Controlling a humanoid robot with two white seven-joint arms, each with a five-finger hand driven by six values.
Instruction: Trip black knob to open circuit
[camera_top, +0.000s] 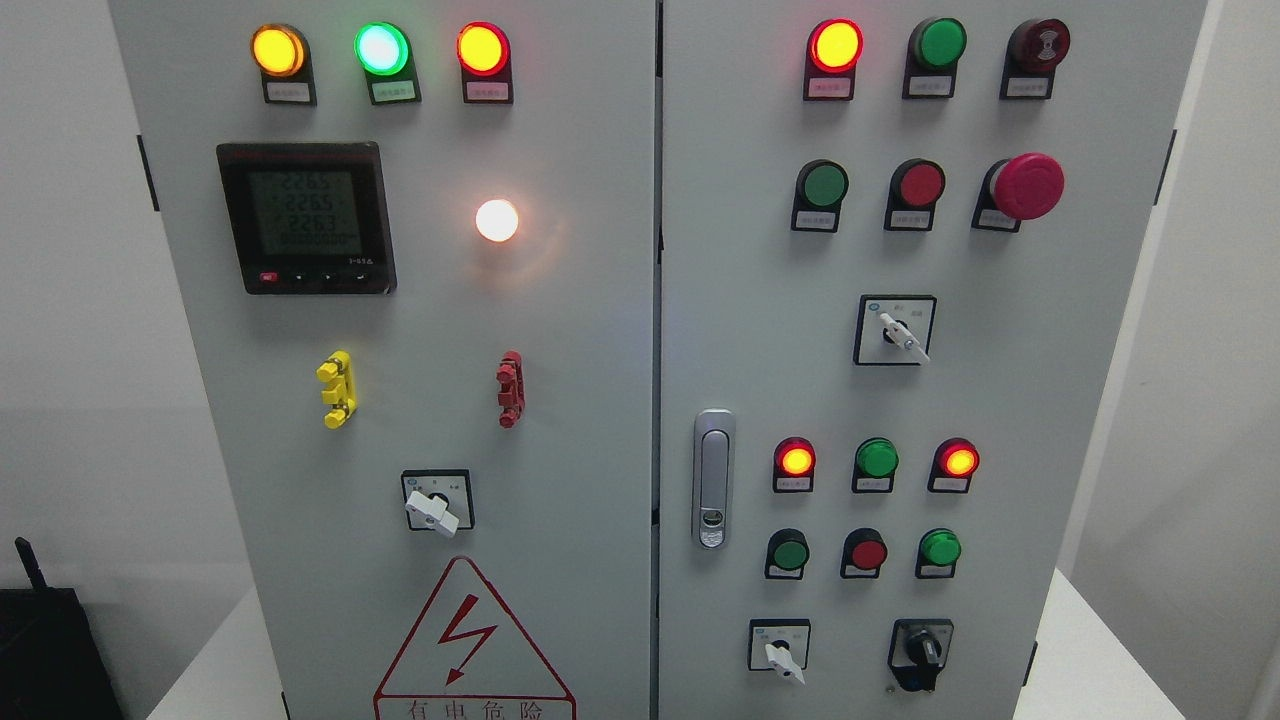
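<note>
Red lightning triangle (473, 640) at the grey cabinet's (600, 400) foot reads 有电危险. The black knob (921, 651), a small rotary selector, sits at the right door's bottom right. Neither hand shows.

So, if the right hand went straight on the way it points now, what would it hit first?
That cannot be judged: neither robot hand shows in the head view, so there is no pointing direction. The black knob sits untouched at the lower right of the right cabinet door.
</note>
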